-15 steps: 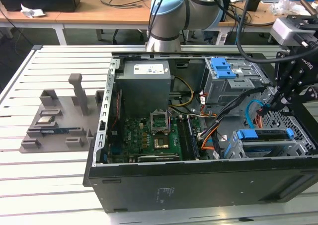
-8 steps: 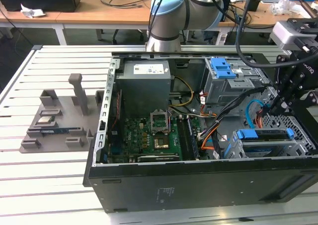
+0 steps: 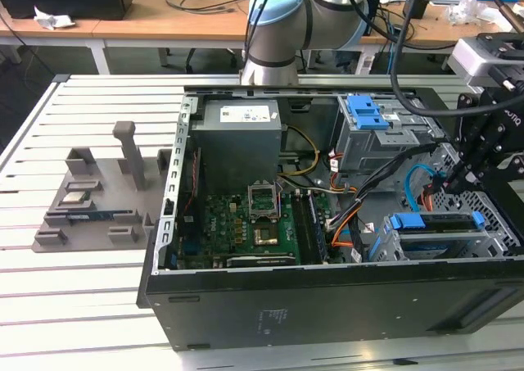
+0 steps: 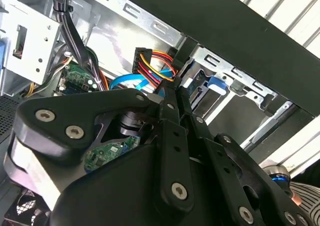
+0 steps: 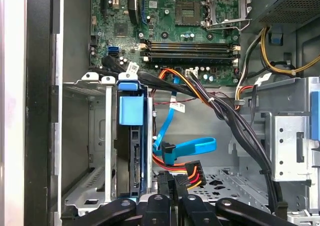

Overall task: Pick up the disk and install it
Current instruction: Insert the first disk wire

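A slatted white worktop [image 3: 90, 264] carries an open computer case [image 3: 327, 305] and, at nine o'clock, a grey fixture tray [image 3: 90, 199].

The black gripper [image 4: 172, 104], fingers nearly closed, sits inside the computer case [image 4: 150, 24] beside coloured power cables [image 4: 155, 66].

Disk [image 5: 131, 151] blue-framed; standing on edge; seated in drive cage slot [image 3: 434, 223].

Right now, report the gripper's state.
Gripper: nearly shut, fingers apparently holding a cable connector, hanging over the open case's drive bay, where the disk already sits.
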`<state>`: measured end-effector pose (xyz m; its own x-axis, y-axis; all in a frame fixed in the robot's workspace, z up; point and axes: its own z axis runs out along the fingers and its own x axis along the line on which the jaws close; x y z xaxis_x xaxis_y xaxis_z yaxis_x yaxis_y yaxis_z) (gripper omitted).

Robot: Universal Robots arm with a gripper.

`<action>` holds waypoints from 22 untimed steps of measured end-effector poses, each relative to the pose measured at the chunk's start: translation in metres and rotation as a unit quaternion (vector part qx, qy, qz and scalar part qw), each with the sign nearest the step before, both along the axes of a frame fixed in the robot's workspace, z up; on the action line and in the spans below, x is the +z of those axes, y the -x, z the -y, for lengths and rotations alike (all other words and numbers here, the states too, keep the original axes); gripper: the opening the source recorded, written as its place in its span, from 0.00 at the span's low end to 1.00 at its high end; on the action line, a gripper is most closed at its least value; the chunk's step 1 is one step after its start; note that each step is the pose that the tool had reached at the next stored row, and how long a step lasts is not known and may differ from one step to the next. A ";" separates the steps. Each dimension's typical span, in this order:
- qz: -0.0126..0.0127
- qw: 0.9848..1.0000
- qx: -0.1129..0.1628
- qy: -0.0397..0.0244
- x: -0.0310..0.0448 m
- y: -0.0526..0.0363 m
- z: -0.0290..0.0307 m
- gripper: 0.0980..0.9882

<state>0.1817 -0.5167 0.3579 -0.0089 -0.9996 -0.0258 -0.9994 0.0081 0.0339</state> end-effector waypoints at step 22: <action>0.000 1.000 0.000 0.000 -0.0069 0.0037 0.0262 0.07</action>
